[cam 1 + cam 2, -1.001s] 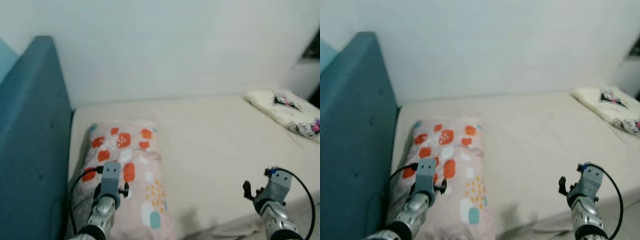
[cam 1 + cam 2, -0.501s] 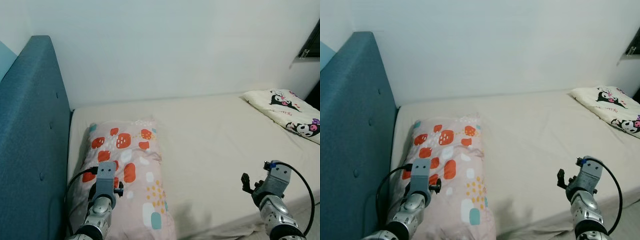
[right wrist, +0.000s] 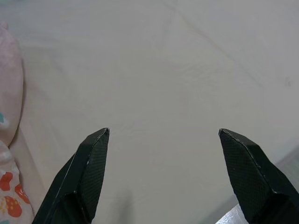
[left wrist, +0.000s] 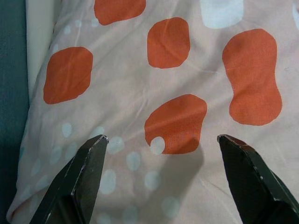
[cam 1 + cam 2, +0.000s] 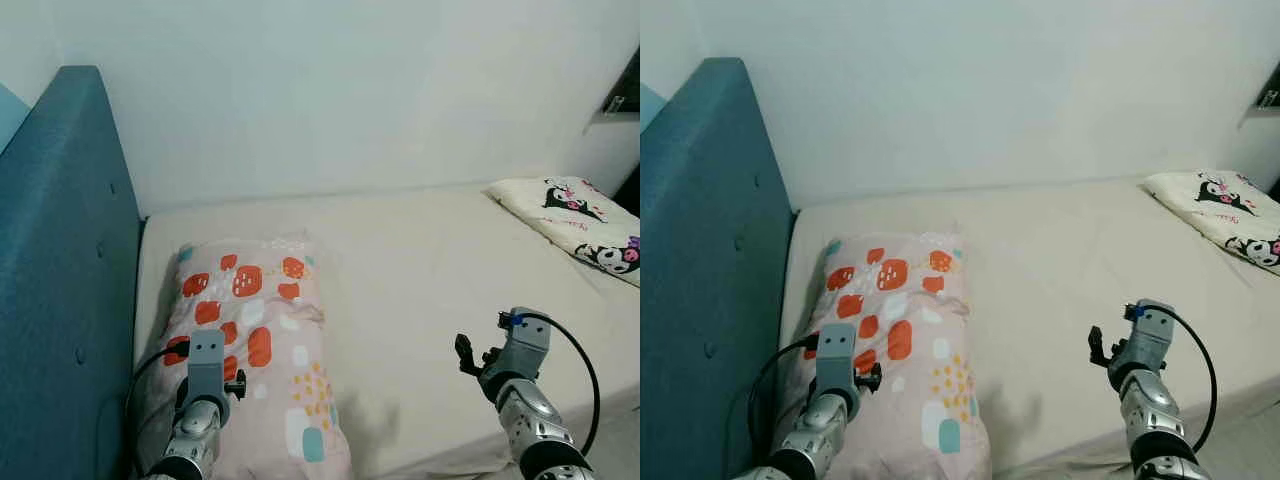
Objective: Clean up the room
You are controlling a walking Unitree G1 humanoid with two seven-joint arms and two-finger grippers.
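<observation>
A plain white wall [image 5: 360, 90] runs across the back of the room, smooth and evenly lit, without strong shadows. Against it stands a bed [image 5: 440, 270] covered in a cream sheet that lies mostly flat, with a few shallow creases; its near edge falls away at the lower right of the head views. Along the robot's left side rises a tall teal upholstered headboard [image 5: 60, 290], padded and dotted with tufting buttons, its top corner rounded. A paler blue surface [image 5: 8, 108] shows just behind the headboard at the far left. At the upper right a dark object [image 5: 625, 85] juts in from the wall; what it is cannot be told.
</observation>
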